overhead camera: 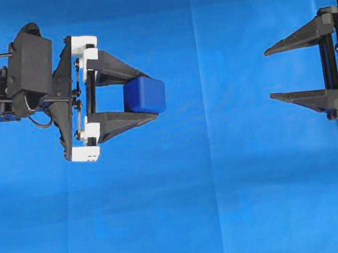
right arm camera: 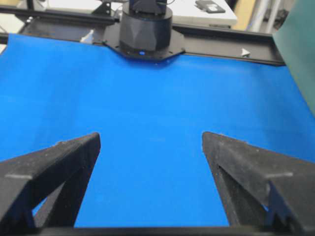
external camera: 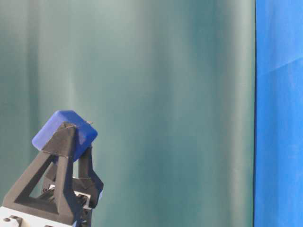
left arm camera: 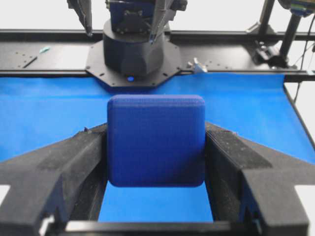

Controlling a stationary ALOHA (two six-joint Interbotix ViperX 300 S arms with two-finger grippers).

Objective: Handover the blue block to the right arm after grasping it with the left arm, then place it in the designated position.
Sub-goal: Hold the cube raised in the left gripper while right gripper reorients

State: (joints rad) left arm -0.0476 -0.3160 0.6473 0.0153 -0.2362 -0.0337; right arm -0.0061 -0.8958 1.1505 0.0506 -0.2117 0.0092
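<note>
The blue block (overhead camera: 144,95) is a dark blue cube with rounded edges, clamped between the fingertips of my left gripper (overhead camera: 153,95), whose base carries white mounts. It fills the middle of the left wrist view as the blue block (left arm camera: 156,140), with a black finger pressed on each side. In the table-level view the blue block (external camera: 65,132) is raised, tilted, at the tip of the left gripper (external camera: 71,142). My right gripper (overhead camera: 269,74) is all black, at the right edge, wide open and facing the block across a gap. Nothing lies between the right gripper (right arm camera: 151,137) fingers.
A blue cloth (overhead camera: 226,187) covers the whole table. Each wrist view shows the opposite arm's black round base (left arm camera: 132,49) (right arm camera: 145,29) on a black frame at the cloth's far edge. A dark green curtain (external camera: 165,94) hangs behind.
</note>
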